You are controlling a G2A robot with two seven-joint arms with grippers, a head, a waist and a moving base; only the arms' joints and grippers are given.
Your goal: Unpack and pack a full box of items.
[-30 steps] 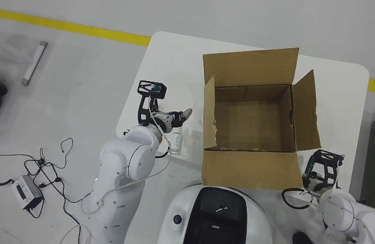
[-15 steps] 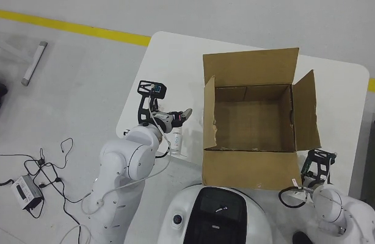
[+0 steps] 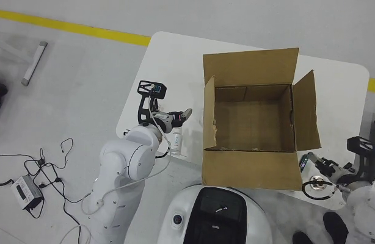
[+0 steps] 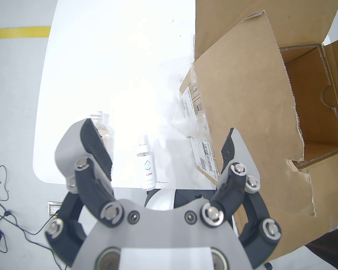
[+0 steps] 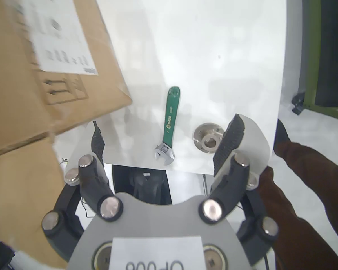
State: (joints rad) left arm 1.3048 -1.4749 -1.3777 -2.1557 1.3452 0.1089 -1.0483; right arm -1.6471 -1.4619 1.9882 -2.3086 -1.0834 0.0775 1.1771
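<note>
Right wrist view, green-handled wrench (image 5: 170, 116) beside metal flange (image 5: 208, 141), white-labelled box (image 5: 31, 85)

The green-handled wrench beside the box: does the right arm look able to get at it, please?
Probably yes. The green-handled wrench lies bare on the table, between the cardboard box and a metal flange, and the open right gripper faces it unobstructed.

An open cardboard box (image 3: 254, 125) is stood on the bench (image 3: 175, 67), flaps raised. A spray bottle (image 4: 146, 167) is laid at its 9 o'clock, a green-handled wrench (image 5: 170, 119) and metal flange (image 5: 209, 141) at 4 o'clock.
</note>
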